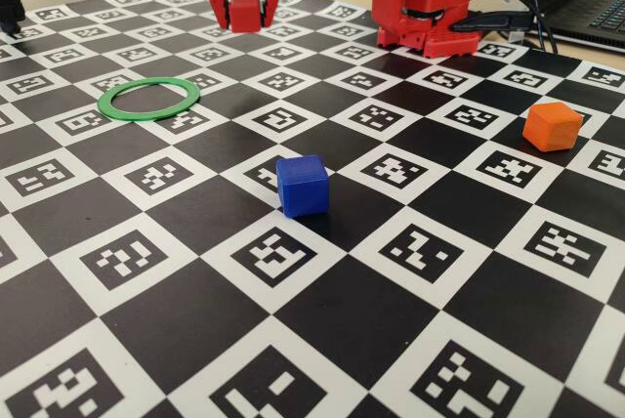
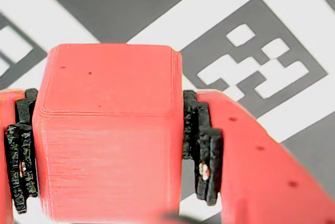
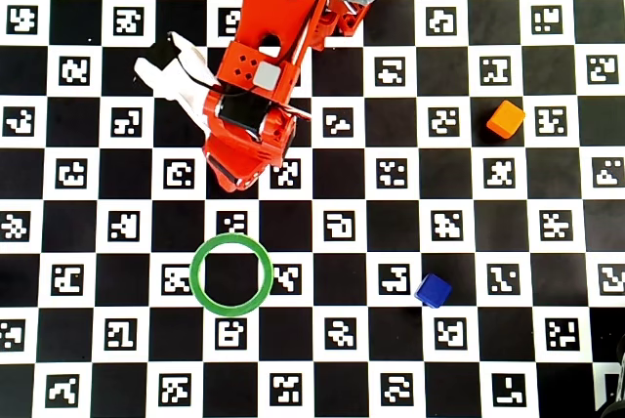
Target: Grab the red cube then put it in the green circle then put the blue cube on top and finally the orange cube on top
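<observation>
**op:** Red cube (image 2: 107, 130) is pinched between both pads right now. In the wrist view the black rubber sits flush on its left and right faces, and the cube is square to the fingers. In the fixed view the gripper (image 1: 246, 14) hangs down at the far side of the board with the cube between its tips; I can't tell if it's clear of the mat.

**reply:** so where's the ring from there?

**op:** Taking the green circle (image 3: 231, 275) as my landmark: in the overhead view the gripper end is straight up-frame of it, about two checker squares off, a hair left of its centre. So my guess is a short reach outward from the base, almost no swing. A cube has no long axis, so no wrist twist is needed.

**reply:** anything in the way?

**op:** Nope. The ring's hollow middle is bare and the squares between it and the gripper are empty. The blue cube (image 3: 433, 290) sits well off to the ring's right and slightly below in that view. The orange cube (image 3: 506, 119) is farther right and up-frame. Both are clear of the path.
</observation>
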Robot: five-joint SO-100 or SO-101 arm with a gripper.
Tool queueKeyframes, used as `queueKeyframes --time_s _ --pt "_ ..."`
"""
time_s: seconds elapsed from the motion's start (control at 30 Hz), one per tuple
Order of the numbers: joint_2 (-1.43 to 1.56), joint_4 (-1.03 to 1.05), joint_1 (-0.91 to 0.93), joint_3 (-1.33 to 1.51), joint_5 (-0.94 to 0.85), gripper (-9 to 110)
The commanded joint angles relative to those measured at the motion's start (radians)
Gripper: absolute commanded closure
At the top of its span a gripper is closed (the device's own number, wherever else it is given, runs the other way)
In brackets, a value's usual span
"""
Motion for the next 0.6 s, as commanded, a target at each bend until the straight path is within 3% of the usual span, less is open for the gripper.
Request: queueKeyframes --time_s 0.0,0.13,0.57 --pt "-0.003 0.025 0.012 -0.147 -0.095 97" --pt "-0.074 0.077 0.006 -0.258 -0.245 97" --pt "-0.252 0.097 -0.064 -0.495 -0.453 97"
